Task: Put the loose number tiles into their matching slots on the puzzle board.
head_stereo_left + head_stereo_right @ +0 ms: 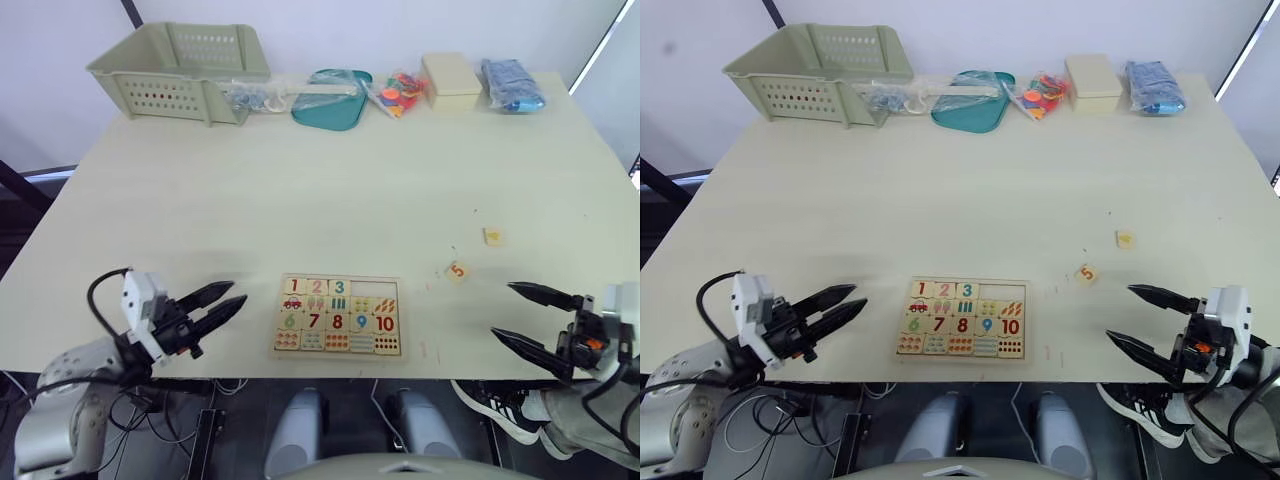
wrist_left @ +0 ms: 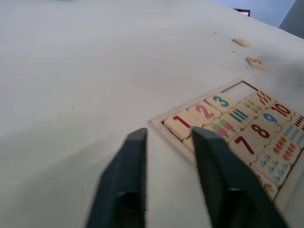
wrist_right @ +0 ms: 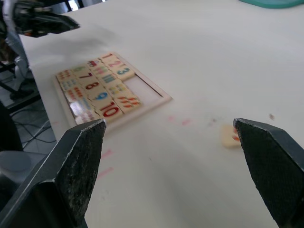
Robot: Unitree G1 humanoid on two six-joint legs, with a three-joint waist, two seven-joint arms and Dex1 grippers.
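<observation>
While the pale table (image 1: 330, 190) stretches bare on every side of the puzzle board (image 1: 338, 317), I have open room all round it. That board lies close to the table's near edge, between my two grippers, and the wide stretch beyond it is free as far as the clutter along the far edge.

Far beyond the board stand a green slotted basket (image 1: 180, 65), a clear bag of small parts (image 1: 250, 97), a teal tray (image 1: 333, 100), a bag of coloured pieces (image 1: 397, 93), a cream box (image 1: 451, 79) and a blue packet (image 1: 511, 84). All of them sit well apart from the board and block nothing.

On the board, tiles 1, 2 and 3 (image 1: 317, 288) sit in the upper row, and the two slots (image 1: 373, 289) to the right of them show bare wood.

My left gripper (image 1: 218, 304) hovers just left of the board, its black fingers a little apart and empty. My right gripper (image 1: 530, 316) hangs well to the right of the board, near the table's edge, spread wide and holding nothing.

The tile with the 5 (image 1: 457, 271) lies flat on the table right of the board, between it and my right gripper, touching neither. A second loose tile (image 1: 492, 237) lies a bit farther right and beyond; its digit I cannot read.
</observation>
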